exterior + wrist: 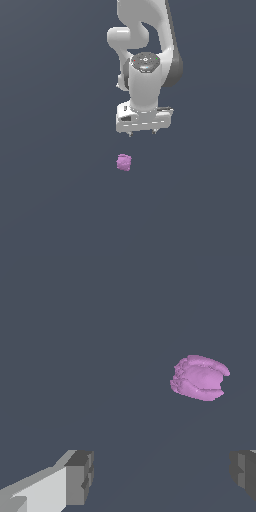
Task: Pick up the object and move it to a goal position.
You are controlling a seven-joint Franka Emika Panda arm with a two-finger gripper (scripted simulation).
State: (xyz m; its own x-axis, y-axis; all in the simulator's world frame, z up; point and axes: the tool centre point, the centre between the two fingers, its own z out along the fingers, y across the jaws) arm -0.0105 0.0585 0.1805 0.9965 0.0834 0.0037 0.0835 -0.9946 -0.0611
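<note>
The object [124, 162] is a small pink-purple lumpy blob lying on the dark grey floor. In the exterior view it sits below the white arm's hand and a little toward the exterior view's left of it. My gripper [142, 133] hangs above the floor, apart from the object, with its short fingertips spread. The wrist view shows the object [200, 377] with its ridged surface, and my gripper [162, 476] open, nothing between the two grey pads [80, 476].
A plain dark grey floor [50, 200] fills both views. The white arm [145, 55] rises behind the gripper toward the top of the exterior view. No goal marker shows.
</note>
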